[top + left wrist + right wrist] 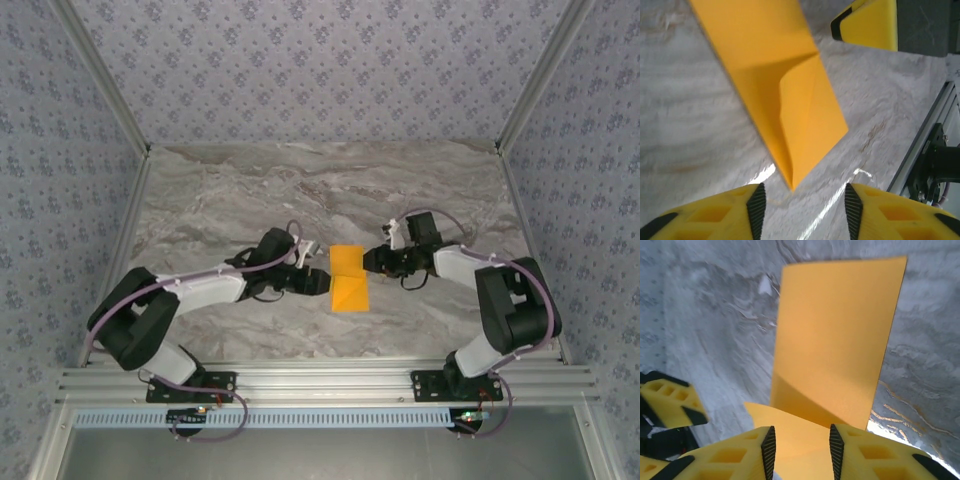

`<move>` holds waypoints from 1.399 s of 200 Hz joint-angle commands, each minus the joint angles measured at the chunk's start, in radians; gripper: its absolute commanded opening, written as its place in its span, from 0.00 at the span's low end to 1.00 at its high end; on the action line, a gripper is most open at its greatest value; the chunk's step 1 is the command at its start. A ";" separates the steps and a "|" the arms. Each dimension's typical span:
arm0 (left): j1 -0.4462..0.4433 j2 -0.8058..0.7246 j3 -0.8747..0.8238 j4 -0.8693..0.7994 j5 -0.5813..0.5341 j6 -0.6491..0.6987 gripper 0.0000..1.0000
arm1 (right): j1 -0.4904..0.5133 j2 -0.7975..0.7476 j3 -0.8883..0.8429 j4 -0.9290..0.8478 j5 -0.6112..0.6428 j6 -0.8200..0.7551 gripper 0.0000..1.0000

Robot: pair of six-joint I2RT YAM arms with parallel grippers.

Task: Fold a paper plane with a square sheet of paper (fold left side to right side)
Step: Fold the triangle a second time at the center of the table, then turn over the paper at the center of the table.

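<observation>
The square sheet of paper (348, 279) is orange-yellow and lies mid-table, folded into a narrow strip rather than a paper plane. Its near part is lifted and curled. My left gripper (322, 283) sits at the strip's left edge. In the left wrist view the left gripper (805, 202) is open, and a pointed corner of the paper (785, 90) lies just ahead of the bare gap. My right gripper (369, 260) is at the strip's upper right edge. In the right wrist view the right gripper (802, 447) is open, with a curled flap of the paper (837, 335) running between the parted pads.
The grey marble tabletop (250, 190) stretches around the paper. Aluminium frame rails (320, 380) run along the near edge, with uprights at the corners. The right finger (867, 22) shows in the left wrist view, and the left fingers (670, 402) show in the right wrist view.
</observation>
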 commanded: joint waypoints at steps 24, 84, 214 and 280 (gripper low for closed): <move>0.003 0.180 0.122 0.087 0.062 -0.019 0.58 | -0.041 -0.141 -0.059 -0.066 -0.020 -0.028 0.46; -0.009 0.289 0.175 0.136 0.109 -0.031 0.42 | -0.030 -0.218 -0.150 -0.076 -0.016 -0.015 0.49; -0.005 0.167 0.087 0.084 0.001 0.008 0.10 | 0.063 -0.054 -0.126 0.100 -0.038 0.097 0.55; -0.005 0.156 0.084 0.073 -0.011 0.021 0.00 | 0.063 -0.060 -0.126 0.067 -0.012 0.084 0.55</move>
